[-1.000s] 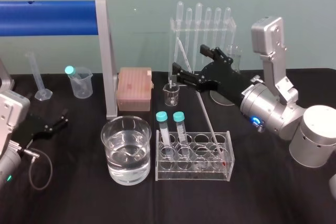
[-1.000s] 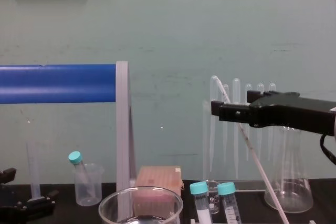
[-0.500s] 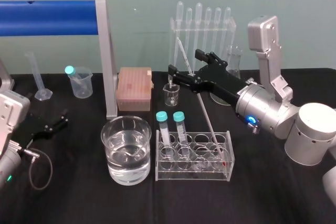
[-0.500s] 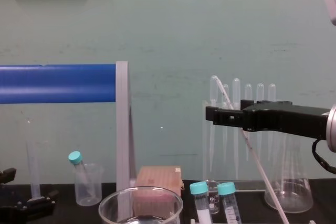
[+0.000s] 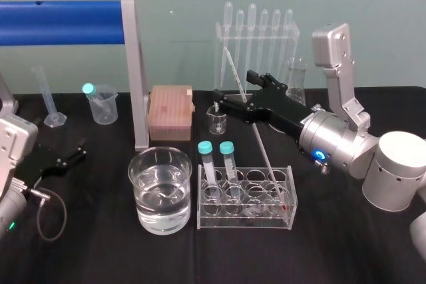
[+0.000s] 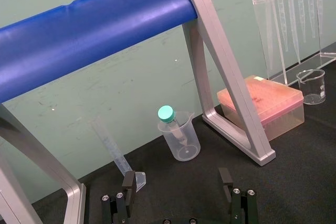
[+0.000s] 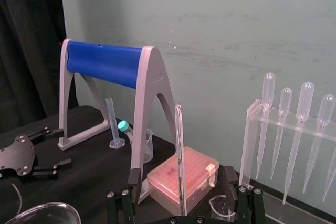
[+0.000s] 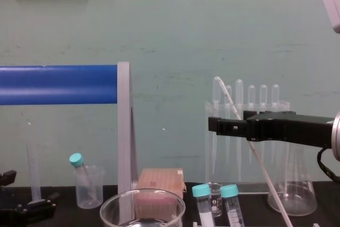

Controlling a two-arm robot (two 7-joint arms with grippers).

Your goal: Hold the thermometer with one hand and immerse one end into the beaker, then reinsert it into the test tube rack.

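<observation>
Matt black cloth covers the table. The beaker is clear, glossy glass. The test tube rack is clear, shiny plastic. The thermometer is thin whitish glass. The right gripper is matt black on a smooth silver metal wrist. The frame's bar is glossy blue; its legs are matt grey metal.

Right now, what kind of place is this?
Probably a chemistry lab bench: a beaker of clear liquid, a test tube rack, a pipette stand, the right gripper open around a thermometer, left gripper idle far left.
</observation>
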